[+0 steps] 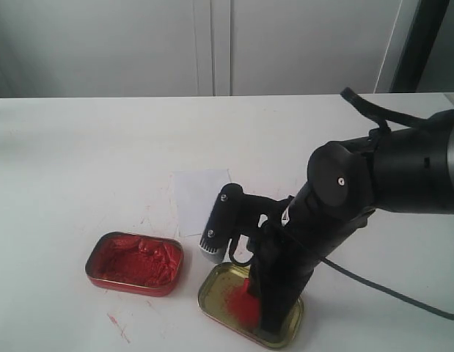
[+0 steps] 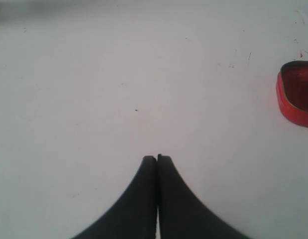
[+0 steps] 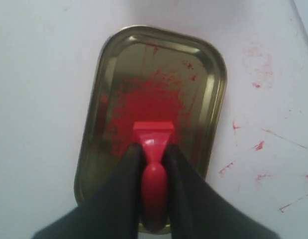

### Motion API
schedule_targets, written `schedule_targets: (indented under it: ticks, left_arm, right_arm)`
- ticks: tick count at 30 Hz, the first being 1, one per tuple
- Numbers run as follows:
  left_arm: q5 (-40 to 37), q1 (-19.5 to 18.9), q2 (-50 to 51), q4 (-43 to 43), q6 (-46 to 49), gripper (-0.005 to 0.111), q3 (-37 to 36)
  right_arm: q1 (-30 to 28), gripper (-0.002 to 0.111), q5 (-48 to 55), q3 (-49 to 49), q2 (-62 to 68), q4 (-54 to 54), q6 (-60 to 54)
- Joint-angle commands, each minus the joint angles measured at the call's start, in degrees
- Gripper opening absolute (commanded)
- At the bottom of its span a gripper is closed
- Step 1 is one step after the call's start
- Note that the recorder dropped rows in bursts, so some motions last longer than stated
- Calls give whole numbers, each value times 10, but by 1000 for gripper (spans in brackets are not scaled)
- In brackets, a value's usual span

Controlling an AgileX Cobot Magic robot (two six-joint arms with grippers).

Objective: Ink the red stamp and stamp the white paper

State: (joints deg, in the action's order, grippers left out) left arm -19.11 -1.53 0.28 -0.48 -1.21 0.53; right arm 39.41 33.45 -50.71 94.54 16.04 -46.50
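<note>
My right gripper (image 3: 154,152) is shut on the red stamp (image 3: 154,149), clamping its knob handle, with the square base pointing down over the red smear in the gold tin lid (image 3: 111,55). In the exterior view the right gripper (image 1: 254,290) reaches down into that lid (image 1: 219,282), and the stamp itself is mostly hidden behind the arm. The white paper (image 1: 201,198) lies flat just behind the lid. My left gripper (image 2: 157,158) is shut and empty above bare tabletop; it is out of the exterior view.
A red tin filled with red paste (image 1: 135,262) sits to the left of the lid; its edge (image 2: 295,94) shows in the left wrist view. Red flecks (image 3: 258,67) mark the white table (image 1: 80,161) around the lid.
</note>
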Motion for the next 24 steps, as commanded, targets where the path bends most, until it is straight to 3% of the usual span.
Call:
schedule_targets:
  ticks: [1, 11, 24]
  left_arm:
    - [-4, -2, -3, -3, 0, 0, -5]
    - [-4, -2, -3, -3, 0, 0, -5]
    - [-4, -2, -3, -3, 0, 0, -5]
  right_arm:
    - [1, 0, -1, -11, -6, -1, 42]
    - [5, 0, 66, -128, 0, -5, 143]
    - [68, 0, 156, -345, 121, -35, 229]
